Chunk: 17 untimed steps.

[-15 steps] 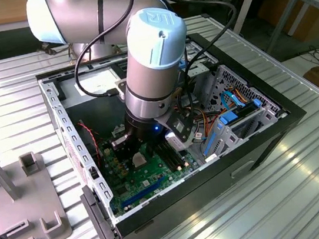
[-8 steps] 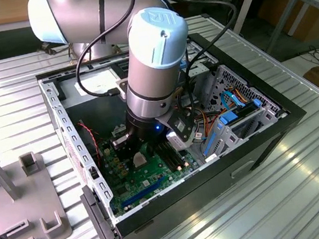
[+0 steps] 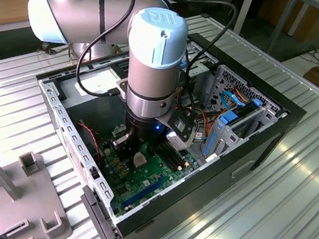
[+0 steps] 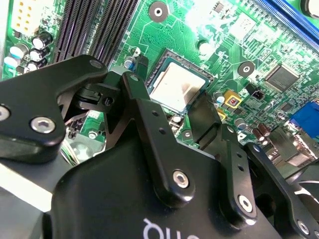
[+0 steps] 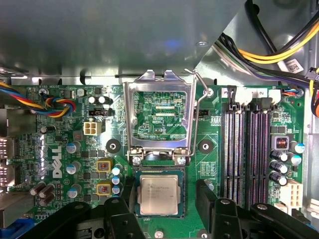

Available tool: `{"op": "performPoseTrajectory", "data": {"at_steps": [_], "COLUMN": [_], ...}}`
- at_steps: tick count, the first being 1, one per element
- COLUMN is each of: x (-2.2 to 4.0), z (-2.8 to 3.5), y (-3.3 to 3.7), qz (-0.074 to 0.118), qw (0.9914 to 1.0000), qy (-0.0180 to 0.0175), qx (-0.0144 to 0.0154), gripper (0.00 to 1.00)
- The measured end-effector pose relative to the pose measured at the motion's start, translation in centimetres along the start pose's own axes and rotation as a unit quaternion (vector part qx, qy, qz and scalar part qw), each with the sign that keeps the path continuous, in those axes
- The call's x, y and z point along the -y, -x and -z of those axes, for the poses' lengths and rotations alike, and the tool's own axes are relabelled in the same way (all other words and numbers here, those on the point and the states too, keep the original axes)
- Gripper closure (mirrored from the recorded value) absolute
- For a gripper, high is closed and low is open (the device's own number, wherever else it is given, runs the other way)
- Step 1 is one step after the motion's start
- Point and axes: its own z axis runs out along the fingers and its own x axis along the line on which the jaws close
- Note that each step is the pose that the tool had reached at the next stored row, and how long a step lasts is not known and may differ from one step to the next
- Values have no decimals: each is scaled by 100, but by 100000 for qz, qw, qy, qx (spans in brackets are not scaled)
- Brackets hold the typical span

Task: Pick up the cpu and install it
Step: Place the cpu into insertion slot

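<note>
The cpu [image 5: 158, 194], a small silvery square with a greenish rim, lies flat in the socket on the green circuit board [image 5: 214, 129]. The second wrist view shows the cpu [image 4: 177, 85] as a pale square between the black fingers. My gripper [image 5: 165, 193] is open and straddles the chip. One finger [image 5: 128, 191] stands close to one side of the socket, the other finger [image 5: 205, 195] a little off the opposite side. The socket's metal load plate [image 5: 158, 119] is flipped up and open behind the chip. In the exterior view my gripper [image 3: 140, 149] reaches down into the computer case.
Black memory slots [image 5: 244, 154] run beside the socket, with capacitors [image 5: 281, 164] past them. Yellow and black cables [image 5: 279, 50] hang at the case wall. The case's metal walls [image 3: 58, 119] and drive bay [image 3: 236, 114] hem in the arm. A grey fixture [image 3: 16, 199] stands on the table.
</note>
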Motion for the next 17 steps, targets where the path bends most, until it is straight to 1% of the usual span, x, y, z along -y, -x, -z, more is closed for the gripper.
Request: {"op": "performPoseTrajectory", "data": {"at_steps": [2,6,9,10,12,13,14,15,16,17], "x": [0,0,0,0,-1,-2,-2,-2,-2,-2], "z": [0,5,33,52,118,140,189,190,191,191], "y": [0,-23,-24,-25,-27,-27,-28,-29,-29,-29], "qz": [1,-1,0,0,-7,-5,-2,-2,-3,-2], "qw": [100000,100000,100000,100000,100000,100000,100000,100000,100000,100000], "qy": [-3,-4,-6,-4,-2,-3,0,2,-1,-2], "qx": [-3,-4,-4,-4,-13,-19,-30,-29,-31,-31], "gripper": [40,40,40,40,40,40,40,47,66,78]}}
